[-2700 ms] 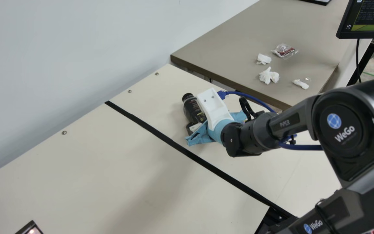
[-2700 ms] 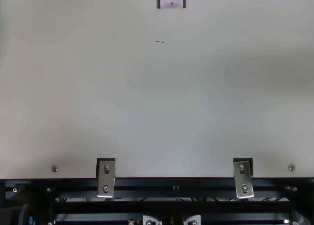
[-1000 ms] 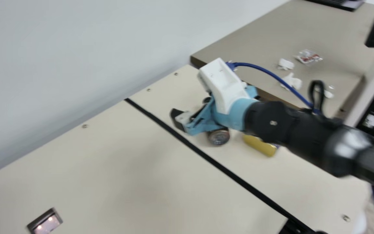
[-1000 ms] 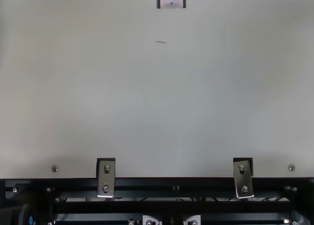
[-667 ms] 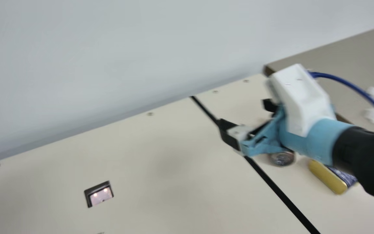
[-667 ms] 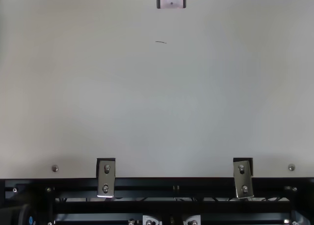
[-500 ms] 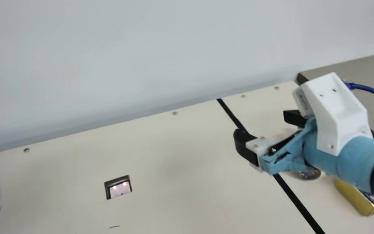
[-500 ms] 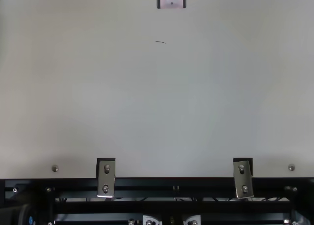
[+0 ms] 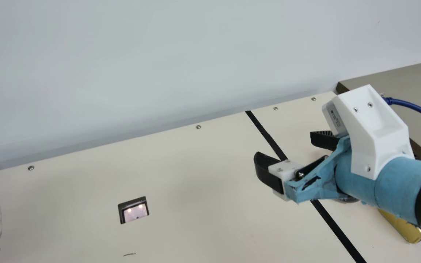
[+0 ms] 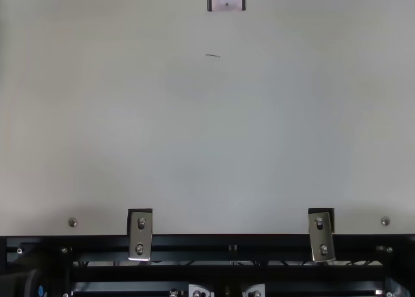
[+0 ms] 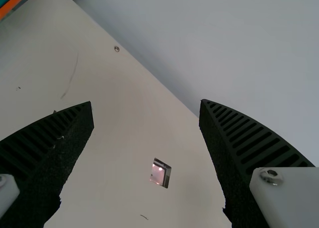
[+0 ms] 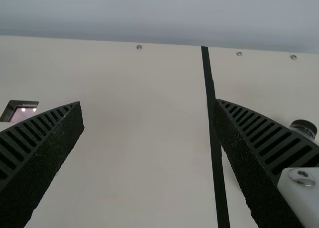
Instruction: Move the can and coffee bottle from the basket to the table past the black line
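Coffee bottle, dark, round, black-capped [image 12: 304, 126], lies on flat cream desk [image 9: 159, 175], right of straight black line [image 9: 334, 230]. Black ribbed two-fingered right hand [image 9: 286, 146] released, wide, above; matching left hand [image 11: 145, 102] released too, empty. Cylindrical gold-and-blue can [image 9: 400, 227] lies near bottle, same side.

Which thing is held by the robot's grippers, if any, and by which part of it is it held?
Nothing is held: the left gripper and the right gripper both stand open, with nothing clasped between their fingers.
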Motion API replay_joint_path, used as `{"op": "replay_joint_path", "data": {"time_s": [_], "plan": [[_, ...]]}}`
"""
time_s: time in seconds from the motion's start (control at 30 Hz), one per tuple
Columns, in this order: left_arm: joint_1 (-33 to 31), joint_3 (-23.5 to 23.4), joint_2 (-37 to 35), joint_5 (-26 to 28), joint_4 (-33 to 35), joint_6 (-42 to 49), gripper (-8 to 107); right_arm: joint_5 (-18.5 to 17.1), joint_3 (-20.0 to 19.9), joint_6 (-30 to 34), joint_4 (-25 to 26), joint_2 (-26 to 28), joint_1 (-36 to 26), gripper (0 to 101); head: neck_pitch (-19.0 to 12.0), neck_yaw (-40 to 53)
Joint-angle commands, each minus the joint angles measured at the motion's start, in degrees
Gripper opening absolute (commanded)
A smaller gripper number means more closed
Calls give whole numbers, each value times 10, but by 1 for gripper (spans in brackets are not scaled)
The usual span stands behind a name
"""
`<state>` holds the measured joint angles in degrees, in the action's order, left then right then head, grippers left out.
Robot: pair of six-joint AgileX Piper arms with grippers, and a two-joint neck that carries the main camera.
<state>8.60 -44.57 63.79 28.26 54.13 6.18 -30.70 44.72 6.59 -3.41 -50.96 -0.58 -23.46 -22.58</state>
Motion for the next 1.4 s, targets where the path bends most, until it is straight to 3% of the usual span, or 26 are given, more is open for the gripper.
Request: {"op": "replay_joint_path", "data": {"time_s": [0.0,0.37,0.77,1.1,1.13,1.17,1.37], "plan": [[-2,-1,-9,-6,-11,1,90,0,-2,0,4,4,1,101,-15,4],[-66,69,-144,-47,-141,-8,90,-11,-51,-25,34,85,21,101,-15,4],[-93,162,-357,-5,-309,-45,90,-40,-122,-48,45,215,38,101,-15,4],[-66,224,-498,89,-351,7,90,-64,-186,-36,24,306,20,101,-15,4],[-58,233,-510,98,-350,18,90,-66,-173,-41,28,292,23,101,-15,4],[-68,220,-480,83,-351,-1,90,-67,-180,-38,26,300,21,101,-15,4],[-59,233,-511,98,-352,18,90,-69,-187,-37,25,307,20,101,-15,4]]}}
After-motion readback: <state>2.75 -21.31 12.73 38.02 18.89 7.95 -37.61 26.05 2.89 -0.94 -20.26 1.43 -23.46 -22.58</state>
